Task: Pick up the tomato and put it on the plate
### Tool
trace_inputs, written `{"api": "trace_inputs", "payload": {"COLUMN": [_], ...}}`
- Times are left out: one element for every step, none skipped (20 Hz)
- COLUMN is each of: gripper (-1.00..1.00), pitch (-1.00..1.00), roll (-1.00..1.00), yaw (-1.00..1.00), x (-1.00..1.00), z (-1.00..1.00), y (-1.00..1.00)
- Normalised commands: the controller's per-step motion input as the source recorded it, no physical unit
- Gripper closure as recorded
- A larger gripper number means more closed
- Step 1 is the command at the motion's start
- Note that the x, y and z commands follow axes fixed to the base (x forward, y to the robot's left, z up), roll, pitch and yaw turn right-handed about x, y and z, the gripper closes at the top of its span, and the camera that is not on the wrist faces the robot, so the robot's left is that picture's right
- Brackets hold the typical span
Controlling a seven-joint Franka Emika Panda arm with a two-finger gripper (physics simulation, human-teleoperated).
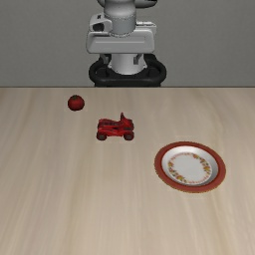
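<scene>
A small dark-red tomato (76,102) rests on the wooden table toward the exterior view's left, near the far edge. A round plate (190,166) with a red-orange patterned rim and white centre lies on the table at the exterior view's right, lower in the view. The robot's base and white arm (123,40) stand at the far side of the table, above the tomato and to its right.
A red toy vehicle (116,127) with black wheels sits between the tomato and the plate, near the table's middle. The light wooden table (60,199) stretches wide in the foreground.
</scene>
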Motion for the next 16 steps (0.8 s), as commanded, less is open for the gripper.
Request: {"api": "trace_inputs", "payload": {"gripper": [-1.0, -1.0, -1.0, -1.0, -1.0, -1.0, -1.0, -1.0, -1.0, -1.0, -1.0, -1.0, -1.0, -1.0, -1.0, -1.0], "pitch": [0.0, 0.0, 0.0, 0.0, 0.0, 0.0, 0.0, 0.0, 0.0, 0.0, 0.0, 0.0, 0.0, 0.0, 0.0, 0.0], "roll": [0.0, 0.0, 0.0, 0.0, 0.0, 0.0, 0.0, 0.0, 0.0, 0.0, 0.0, 0.0, 0.0, 0.0, 0.0, 0.0], "yaw": [0.0, 0.0, 0.0, 0.0, 0.0, 0.0, 0.0, 0.0, 0.0, 0.0, 0.0, 0.0, 0.0, 0.0, 0.0, 0.0], "x": [0.0, 0.0, 0.0, 0.0, 0.0, 0.0, 0.0, 0.0, 0.0, 0.0, 0.0, 0.0, 0.0, 0.0, -1.0, -1.0], "z": [0.0, 0.0, 0.0, 0.0, 0.0, 0.0, 0.0, 0.0, 0.0, 0.0, 0.0, 0.0, 0.0, 0.0, 0.0, 0.0], "y": [-1.0, -1.0, -1.0, -1.0, -1.0, -1.0, -1.0, -1.0, -1.0, -1.0, -1.0, -1.0, -1.0, -1.0, 0.0, 0.0]}}
